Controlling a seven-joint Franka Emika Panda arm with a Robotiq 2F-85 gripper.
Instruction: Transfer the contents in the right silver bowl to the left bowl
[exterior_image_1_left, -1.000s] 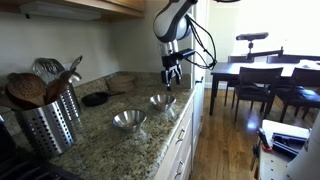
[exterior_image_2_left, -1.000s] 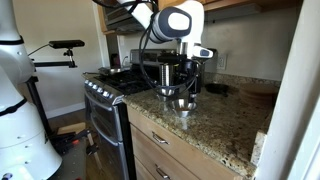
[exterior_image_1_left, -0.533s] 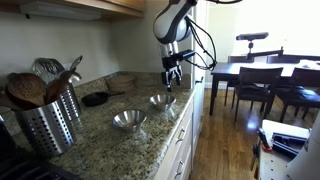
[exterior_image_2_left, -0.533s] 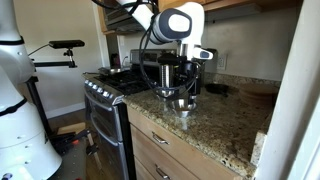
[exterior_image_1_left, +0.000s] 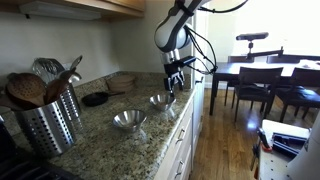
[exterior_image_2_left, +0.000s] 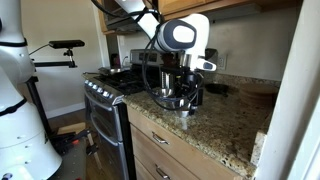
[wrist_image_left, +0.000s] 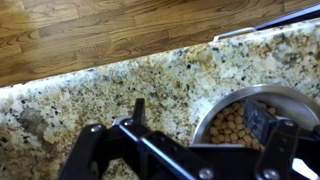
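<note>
A speckled granite surface (exterior_image_1_left: 97, 128) tops white cabinets (exterior_image_1_left: 181, 150). Beyond it, a wood floor (exterior_image_1_left: 225, 140), dark dining table (exterior_image_1_left: 250, 70) and chairs (exterior_image_1_left: 256, 88) sit by a bright window (exterior_image_1_left: 280, 25).

bowl (wrist_image_left: 213, 104): cut off at bottom edge | contents (wrist_image_left: 232, 126): blurred, perhaps chickpeas

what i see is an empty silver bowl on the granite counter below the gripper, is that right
Not empty: the wrist view shows small tan round pieces in the silver bowl. It does sit on the granite counter below the gripper.

Filled silver bowl (wrist_image_left: 212, 108), second bowl (exterior_image_1_left: 128, 120) nearby
</note>
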